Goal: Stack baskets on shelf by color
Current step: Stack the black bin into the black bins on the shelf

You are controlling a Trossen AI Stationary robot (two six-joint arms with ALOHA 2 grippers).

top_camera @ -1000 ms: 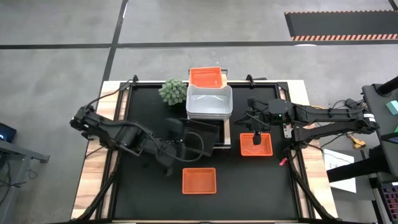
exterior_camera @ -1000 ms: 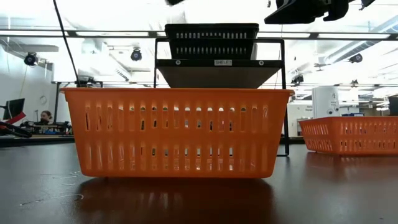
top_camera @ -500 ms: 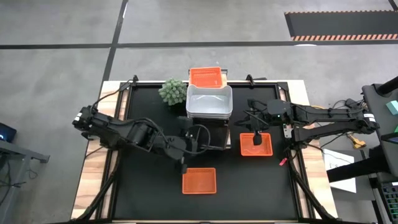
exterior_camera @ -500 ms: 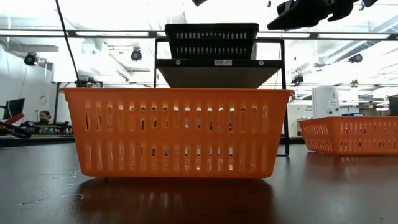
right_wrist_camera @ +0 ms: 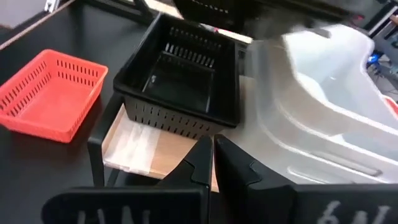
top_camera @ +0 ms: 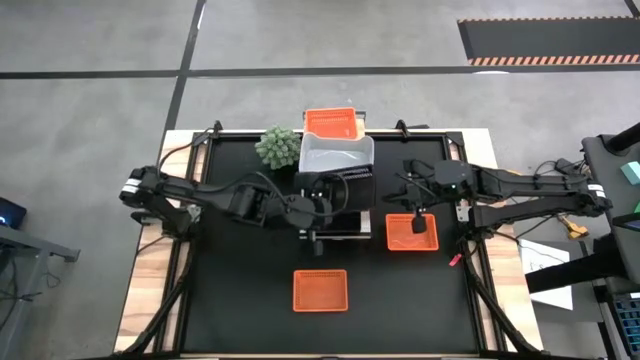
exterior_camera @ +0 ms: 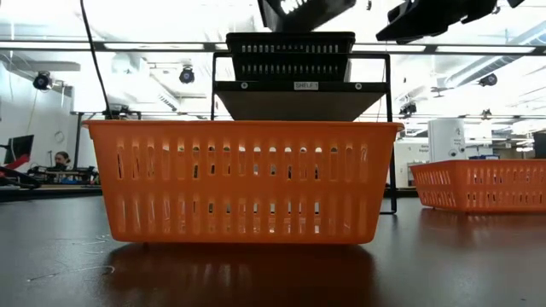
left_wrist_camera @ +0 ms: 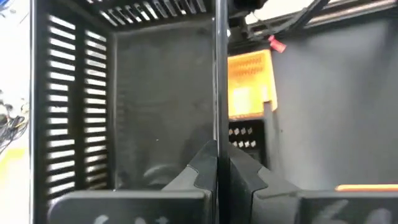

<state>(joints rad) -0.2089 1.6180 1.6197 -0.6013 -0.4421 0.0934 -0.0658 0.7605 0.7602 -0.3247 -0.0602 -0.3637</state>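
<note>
— Black matting covers the table (top_camera: 240, 280). What lies closest to its near edge?

— One red-orange basket (top_camera: 320, 290) sits there alone, at the middle of the near edge, empty and untouched. A second red-orange basket (top_camera: 412, 232) rests farther in, toward the right edge.

— Where are the grippers?

— The right gripper (right_wrist_camera: 212, 149) hangs over that second basket, its fingers pressed together on nothing. The left gripper (left_wrist_camera: 216, 163) reaches across to the shelf (right_wrist_camera: 143, 146) in the middle of the table. Its fingers are clamped on a side wall of a black basket (top_camera: 340, 200), held in the air above another that sits on the shelf's near end.

— And beyond that?

— A white basket (top_camera: 338, 155) fills the shelf's middle. A third red-orange basket (top_camera: 331, 124) sits on the shelf's far end, by the table's far edge. A small green plant (top_camera: 278, 147) stands just beside the shelf on the left.

— How far along is the job?

— Roughly halfway, I judge. Each colour has a place on the shelf. One black basket is set down but the other is not yet. The two red-orange baskets on the matting remain to be stacked at the far end.
</note>
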